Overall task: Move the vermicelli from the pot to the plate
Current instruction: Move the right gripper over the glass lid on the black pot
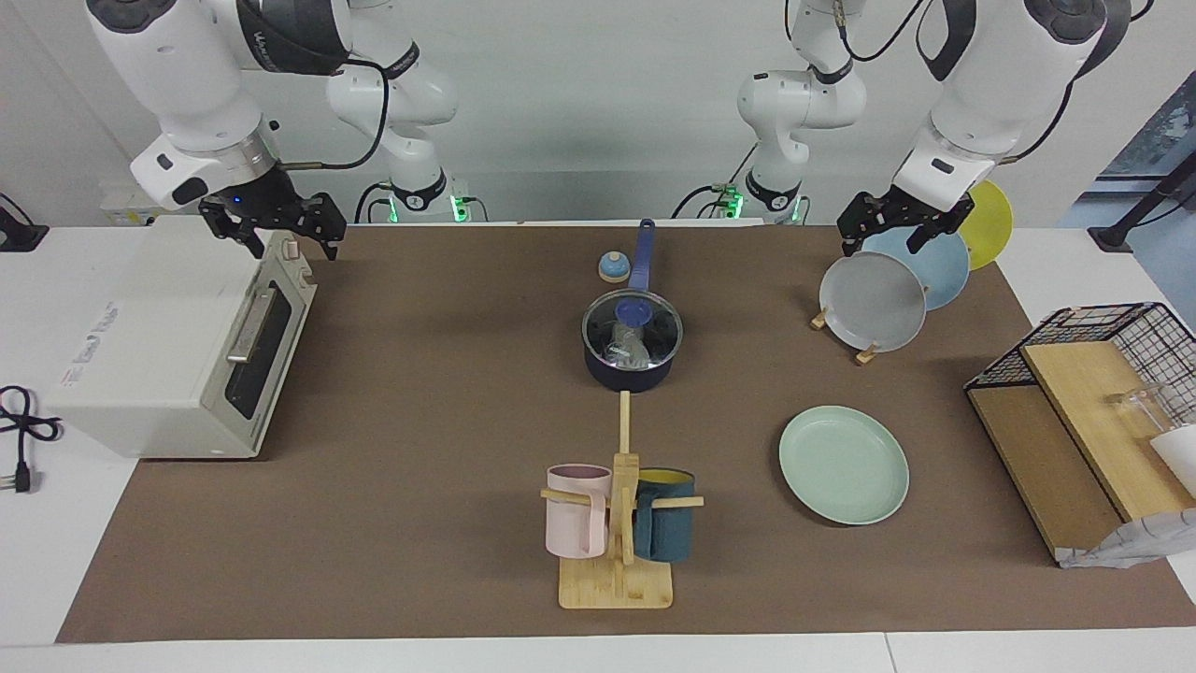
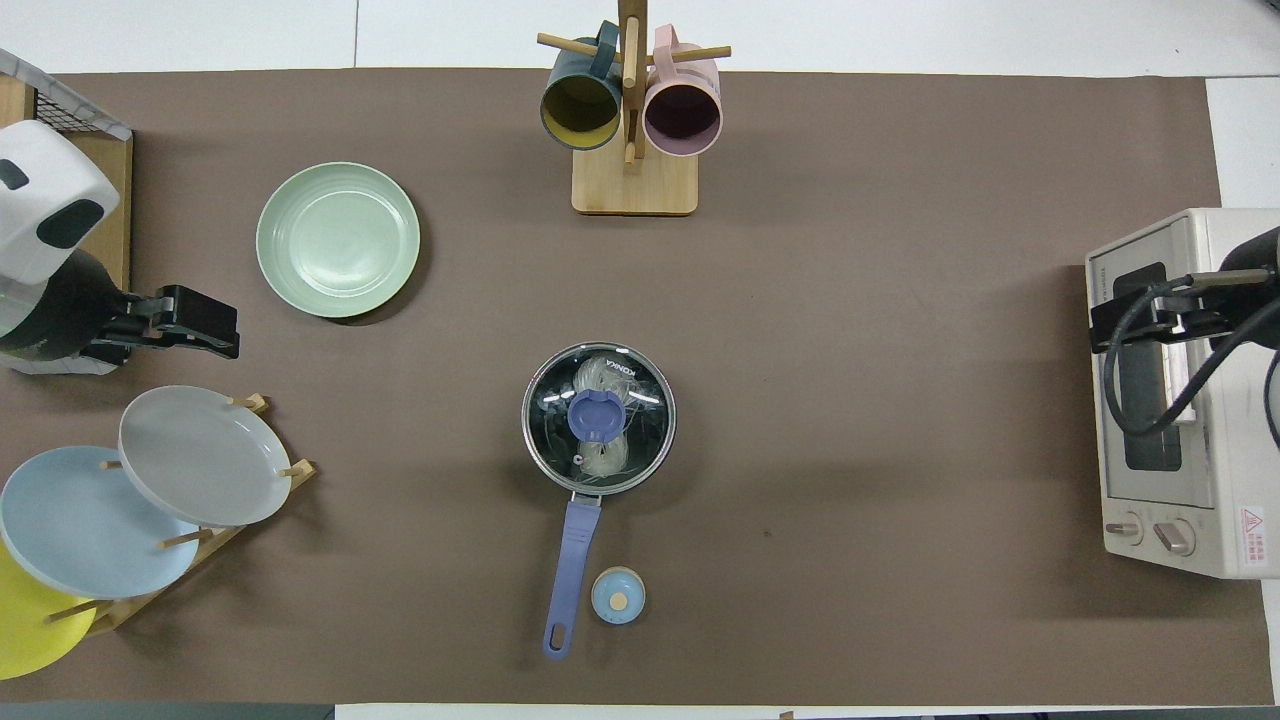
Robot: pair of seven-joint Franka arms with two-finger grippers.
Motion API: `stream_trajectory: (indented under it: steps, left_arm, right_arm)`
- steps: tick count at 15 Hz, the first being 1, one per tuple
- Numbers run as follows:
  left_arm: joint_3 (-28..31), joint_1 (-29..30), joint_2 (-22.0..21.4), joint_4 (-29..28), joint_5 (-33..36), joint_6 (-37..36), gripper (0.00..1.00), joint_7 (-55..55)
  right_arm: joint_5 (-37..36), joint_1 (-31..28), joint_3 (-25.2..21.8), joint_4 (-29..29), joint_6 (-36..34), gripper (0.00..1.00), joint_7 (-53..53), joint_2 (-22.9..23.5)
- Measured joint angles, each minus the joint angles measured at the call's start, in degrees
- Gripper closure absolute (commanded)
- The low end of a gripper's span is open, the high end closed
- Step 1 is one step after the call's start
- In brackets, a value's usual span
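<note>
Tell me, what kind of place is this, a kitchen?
Probably a robot lab staged as a kitchen: a toaster oven, a lidded pot, a rack of plates and a mug stand sit on a mat between two robot arms.

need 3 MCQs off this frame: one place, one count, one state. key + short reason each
1. Where is the vermicelli?
A. on the mint-green plate
B. in the pot
C. in the toaster oven

2. How many plates stand in the wooden rack?
A. one
B. two
C. three

3. What state is the pot in?
A. covered by the glass lid
B. uncovered
C. tipped on its side

Key:
1 B: the noodles show through the glass lid, and the mint-green plate holds nothing.
2 C: grey, blue and yellow plates lean in it.
3 A: the lid with its blue knob sits on the upright pot; the left gripper and right gripper are both away from it.
</note>
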Motion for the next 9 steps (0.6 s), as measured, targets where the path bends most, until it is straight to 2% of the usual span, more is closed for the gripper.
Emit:
stream_trajectory:
  steps: [5,7,9]
  left_arm:
    - [0.0,0.0,0.0,0.0,0.0,0.0,0.0,0.0]
    - [0.0,0.0,0.0,0.0,0.0,0.0,0.0,0.0]
    - [0.0,0.0,0.0,0.0,0.0,0.0,0.0,0.0]
  right_arm:
    - [2.31,7.85,0.43,-0.01,1.66,0.0,4.97,0.97]
    - [4.39,12.01,0.59,0.26,4.24,0.0,10.64,2.42]
    - [4.88,18.29,0.75,2.5,6.09,0.0,18.81,5.89]
